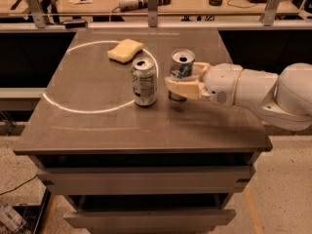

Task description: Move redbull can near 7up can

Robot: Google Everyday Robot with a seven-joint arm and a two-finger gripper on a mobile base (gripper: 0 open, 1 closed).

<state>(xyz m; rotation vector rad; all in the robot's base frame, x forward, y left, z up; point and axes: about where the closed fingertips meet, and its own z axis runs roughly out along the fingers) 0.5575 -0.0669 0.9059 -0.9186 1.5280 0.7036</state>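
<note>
Fingers (pixel 184 87) of the gripper (pixel 175 82) reach in from the right over the middle of the worktop (pixel 107 130). Bare surface lies open toward the front edge and to the left, where a white ring (pixel 68 106) is marked. A yellow sponge (pixel 125 50) sits near the back. The far finger is hidden behind the redbull can (pixel 182 62); whether its base touches the worktop is unclear. The fingers are clamped on that can, just beside the 7up can (pixel 144 81), with a narrow gap between.
</note>
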